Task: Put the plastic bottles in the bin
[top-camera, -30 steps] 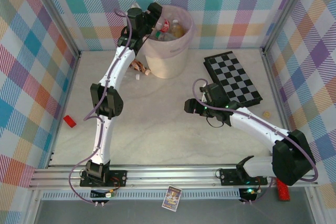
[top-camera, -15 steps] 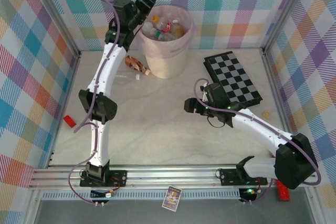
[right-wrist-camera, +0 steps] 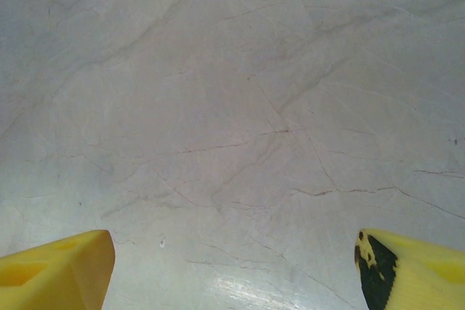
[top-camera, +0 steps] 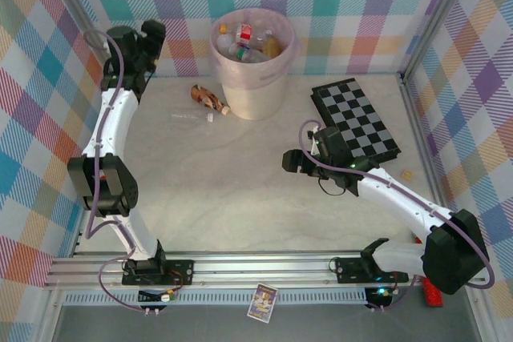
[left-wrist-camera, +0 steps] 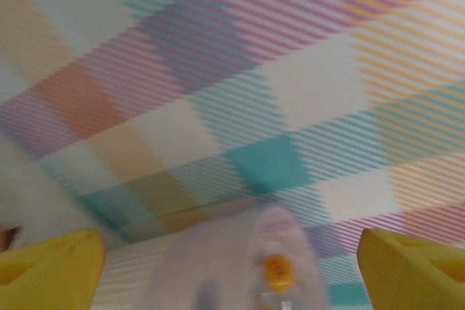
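Bottles (top-camera: 248,42) heaped in the bin (top-camera: 252,90) at the far end, red and white labels showing near the rim, but two are still out on the worktop (top-camera: 240,206). A brown bottle (top-camera: 208,98) lies just beside the bin's base on its left. A clear bottle (top-camera: 188,118) lies on its side a little nearer, white cap toward the bin. Left hand (top-camera: 151,34) is up high by the far-left wall, fingers spread wide, nothing between them. Right hand (right-wrist-camera: 232,270) hangs low over bare worktop near the checkerboard (top-camera: 357,122), also released and empty, with the clear bottle at the top-left edge of its wrist view.

Trouble spots, as I judge them. That clear bottle barely stands out from the pale veined surface, so a descent could land off-centre. It is round and on its side, and one finger touching first would likely send it rolling. The brown one sits so close to the bin that an outer finger may catch the wall or the pink liner and shove the bin. The pile inside rides high, so a drop from height might bounce one back out.

Surface: smooth, marbled, a little glossy, so little to stop a roll. Plaid panels (top-camera: 345,6) close in three sides, and a metal rail (top-camera: 264,266) runs along the near edge.
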